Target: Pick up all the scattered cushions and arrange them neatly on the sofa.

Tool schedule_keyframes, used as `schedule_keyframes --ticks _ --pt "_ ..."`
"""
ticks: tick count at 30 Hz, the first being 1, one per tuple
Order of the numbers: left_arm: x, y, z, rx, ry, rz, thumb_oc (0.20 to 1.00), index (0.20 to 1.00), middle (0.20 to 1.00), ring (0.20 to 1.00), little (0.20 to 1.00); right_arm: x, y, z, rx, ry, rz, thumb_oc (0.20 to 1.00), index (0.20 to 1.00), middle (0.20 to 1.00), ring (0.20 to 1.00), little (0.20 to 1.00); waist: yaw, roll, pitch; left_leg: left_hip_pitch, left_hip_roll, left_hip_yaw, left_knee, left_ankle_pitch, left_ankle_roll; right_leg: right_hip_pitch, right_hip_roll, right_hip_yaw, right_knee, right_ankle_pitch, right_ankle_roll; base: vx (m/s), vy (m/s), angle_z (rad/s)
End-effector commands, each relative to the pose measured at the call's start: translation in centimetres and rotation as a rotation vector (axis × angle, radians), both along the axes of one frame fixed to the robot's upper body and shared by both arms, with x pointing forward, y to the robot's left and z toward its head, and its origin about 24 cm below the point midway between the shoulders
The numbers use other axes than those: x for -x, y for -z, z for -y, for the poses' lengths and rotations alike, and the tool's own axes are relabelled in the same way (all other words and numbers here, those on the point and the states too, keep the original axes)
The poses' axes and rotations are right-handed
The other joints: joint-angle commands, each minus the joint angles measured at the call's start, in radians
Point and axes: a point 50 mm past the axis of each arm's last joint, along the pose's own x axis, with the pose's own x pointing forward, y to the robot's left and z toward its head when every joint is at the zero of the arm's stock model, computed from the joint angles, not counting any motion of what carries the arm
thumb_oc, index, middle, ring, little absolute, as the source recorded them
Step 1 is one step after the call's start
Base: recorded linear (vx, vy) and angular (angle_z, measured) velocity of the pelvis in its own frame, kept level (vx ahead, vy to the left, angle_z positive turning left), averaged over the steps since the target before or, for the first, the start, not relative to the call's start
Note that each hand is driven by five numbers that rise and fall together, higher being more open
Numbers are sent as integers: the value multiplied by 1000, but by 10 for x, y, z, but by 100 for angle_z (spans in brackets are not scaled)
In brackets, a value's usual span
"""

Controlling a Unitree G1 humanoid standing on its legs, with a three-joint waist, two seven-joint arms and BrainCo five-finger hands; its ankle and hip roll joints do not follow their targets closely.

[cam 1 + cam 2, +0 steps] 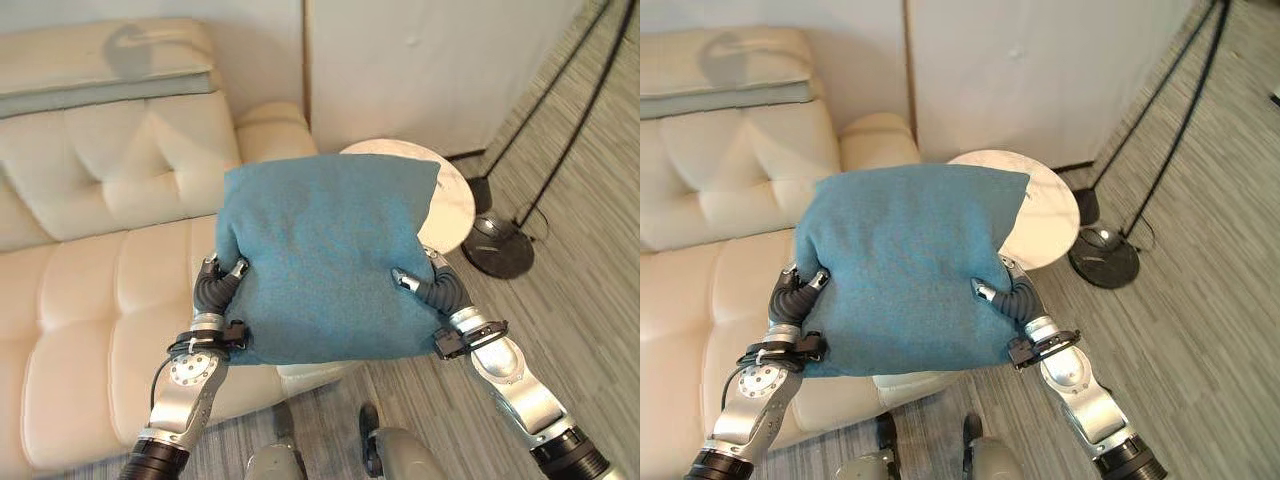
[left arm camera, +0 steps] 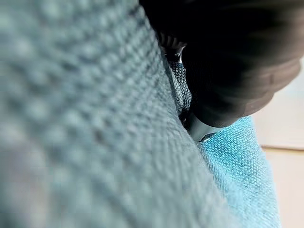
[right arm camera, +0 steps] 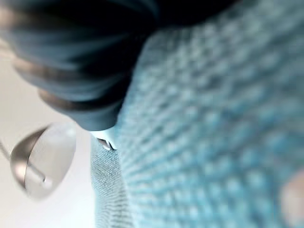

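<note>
The sofa (image 1: 90,300) seat at the left is free. To the right a round table (image 1: 455,205) stands just beside the armrest (image 1: 275,125); a lamp base (image 1: 497,245) sits to the right of it.

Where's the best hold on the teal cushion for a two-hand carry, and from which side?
Take the teal cushion by its two opposite side edges, low down, one hand coming in from each side. It is wide, soft and floppy, so squeezing across its width likely keeps it flat. That is how it sits now: left hand and right hand pinch the lower sides, thumbs on the front face, above the sofa.
</note>
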Motion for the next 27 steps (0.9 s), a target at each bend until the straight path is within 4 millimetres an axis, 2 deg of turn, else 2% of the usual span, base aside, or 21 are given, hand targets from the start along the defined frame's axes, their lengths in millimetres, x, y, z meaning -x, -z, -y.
schedule_keyframes --ticks 1,2,3,4,5,7,8,10,12,14,15,16,17,18,19,20,21,23,27 --pt "-6 -46 53 -28 312 252 200 200 200 200 200 10 -55 -46 -134 -216 300 200 200 200 200 200 55 -15 -81 -87 -78 -66 -47 11 -40 158 81 21 -96 18 -84 -299 -178 85" --pt "-7 -49 58 -2 339 264 200 200 200 200 200 7 -57 -38 -132 -176 313 200 200 200 200 200 62 -5 -92 -135 -88 -64 -51 31 -70 214 114 25 -241 -41 -128 -271 -149 97" --pt "-7 -49 58 -2 340 263 200 200 200 200 200 7 -57 -38 -132 -176 313 200 200 200 200 200 59 -5 -91 -135 -90 -68 -51 31 -71 221 114 21 -251 -37 -129 -364 -114 117" --pt "-9 -49 64 21 353 261 200 200 200 200 200 4 -57 -33 -123 -152 310 200 200 200 200 200 50 15 -75 -158 -94 -53 -49 35 -104 220 126 3 -302 -23 -144 -309 -29 108" --pt "-9 -50 67 36 360 265 200 200 200 200 200 2 -56 -30 -111 -137 303 200 200 200 200 200 38 23 -63 -163 -88 -17 -40 26 -110 213 120 -21 -315 -12 -146 -313 -27 102" --pt "-9 -50 67 37 360 266 200 200 200 200 200 2 -56 -29 -111 -137 303 200 200 200 200 200 36 23 -62 -162 -89 -19 -40 25 -110 215 119 -23 -316 -12 -146 -162 32 67" --pt "-9 -52 68 40 376 271 200 200 200 200 200 1 -52 -28 -108 -133 281 200 200 200 200 200 18 24 -50 -135 -79 -1 16 -6 -94 206 89 -56 -334 23 -138 -283 70 49" --pt "-6 -51 68 41 388 269 200 200 200 200 200 4 -47 -26 -119 -141 252 200 200 200 200 200 1 2 -54 -108 -77 -16 118 -92 -67 192 46 -85 -355 66 -127 -286 61 25" --pt "-6 -53 71 68 399 280 200 200 200 200 200 7 -42 -26 -122 -155 228 200 200 200 200 200 -17 -17 -64 -74 -53 -16 204 -165 -61 179 14 -116 -378 91 -122 -161 45 33" --pt "-9 -56 76 89 403 295 200 200 200 200 200 8 -39 -23 -119 -153 216 200 200 200 200 200 -35 -23 -77 -6 3 42 209 -190 -66 173 -10 -169 -393 98 -114 -61 109 45" --pt "-10 -54 80 91 422 280 200 200 200 200 200 9 -34 -19 -128 -134 194 200 200 200 200 200 -54 -10 -103 64 37 105 153 -188 -76 170 -18 -215 -408 99 -106 9 114 59" --pt "-10 -54 80 92 422 278 200 200 200 200 200 9 -34 -19 -127 -133 192 200 200 200 200 200 -54 -9 -99 76 37 104 147 -190 -78 180 -17 -217 -410 96 -105 39 144 91" --pt "-10 -54 82 82 435 275 200 200 200 200 200 13 -31 -13 -126 -112 184 200 200 200 200 200 -77 5 -109 119 59 165 78 -161 -94 186 -23 -256 -413 99 -96 102 154 83" --pt "-11 -52 83 69 445 261 200 200 200 200 200 12 -28 -10 -118 -97 170 200 200 200 200 200 -86 14 -121 133 61 176 44 -165 -106 194 -24 -265 -425 95 -87 46 193 94" --pt "-10 -50 82 60 442 251 200 200 200 200 200 12 -28 -9 -120 -89 168 200 200 200 200 200 -87 18 -120 123 54 176 30 -138 -104 190 -29 -282 -431 110 -91 87 163 90" --pt "-9 -48 80 54 436 240 200 200 200 200 200 13 -25 -9 -125 -86 154 200 200 200 200 200 -94 18 -121 131 46 159 17 -136 -105 201 -33 -289 -433 113 -89 127 221 89" --pt "-6 -44 73 32 422 222 200 200 200 200 200 15 -22 -12 -129 -99 134 200 200 200 200 200 -88 13 -124 146 29 151 12 -152 -98 220 -52 -297 -430 120 -80 172 185 65" --pt "-4 -42 69 26 411 213 200 200 200 200 200 15 -21 -14 -131 -105 129 200 200 200 200 200 -83 9 -121 145 22 143 21 -164 -92 225 -58 -293 -426 118 -76 112 149 28" --pt "0 -34 52 5 358 181 200 200 200 200 200 11 -21 -25 -148 -155 109 200 200 200 200 200 -49 -13 -113 113 -14 111 95 -224 -62 225 -95 -266 -398 120 -58 89 182 6"
